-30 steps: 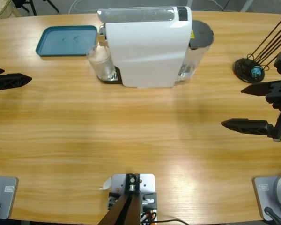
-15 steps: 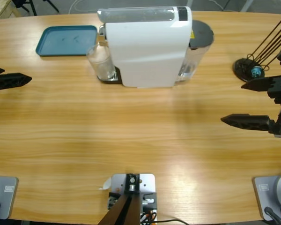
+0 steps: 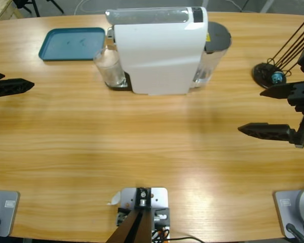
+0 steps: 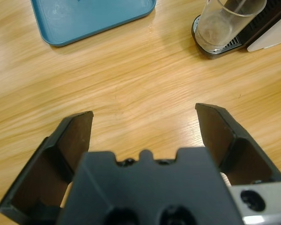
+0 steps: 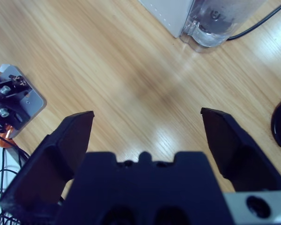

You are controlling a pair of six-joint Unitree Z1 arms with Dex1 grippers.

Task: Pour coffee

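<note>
Closest to you is a wide bare stretch of the wooden table (image 3: 142,147), so both arms have lots of room to move. Your left pincer (image 4: 145,123) hangs spread wide over the table near its left edge, holding nothing. Your right pincer (image 3: 266,111) is also spread wide and empty, near the right edge. Just past the right pincer sits a small black stand (image 3: 270,75) with thin dark sticks poking up from it, so mind it when that arm swings. Farther back stands the big white machine (image 3: 159,50), with its clear water tank (image 5: 215,21) at the right end and a black cord trailing off. At the machine's left end a clear glass (image 4: 227,23) stands upright on the little dark drip tray (image 4: 215,47), close under the machine's front. The coffee should be a thin layer at the bottom of that glass, but you cannot really make it out here. The glass will likely be light, hard, slippery and easy to break, so take hold around its middle, gently, and keep it upright. A blue tray (image 3: 72,43) lies empty just to the left of the glass, with open table around it.
</note>
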